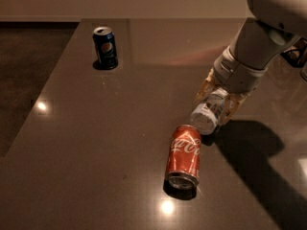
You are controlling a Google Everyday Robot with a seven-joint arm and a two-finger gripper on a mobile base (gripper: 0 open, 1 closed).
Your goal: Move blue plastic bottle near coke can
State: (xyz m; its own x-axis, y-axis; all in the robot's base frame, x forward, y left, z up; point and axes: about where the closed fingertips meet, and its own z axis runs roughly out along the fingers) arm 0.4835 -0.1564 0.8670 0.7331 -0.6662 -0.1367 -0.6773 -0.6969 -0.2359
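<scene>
Claw around bottle (beside coke can)

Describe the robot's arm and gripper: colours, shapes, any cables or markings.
The arm is made of smooth, rounded off-white segments, with a large bulbous joint at the top and a stepped, pale grey collar at the wrist. The gripper, low over the table just beyond the coke can, has translucent amber-yellow fingers. No markings show.
</scene>
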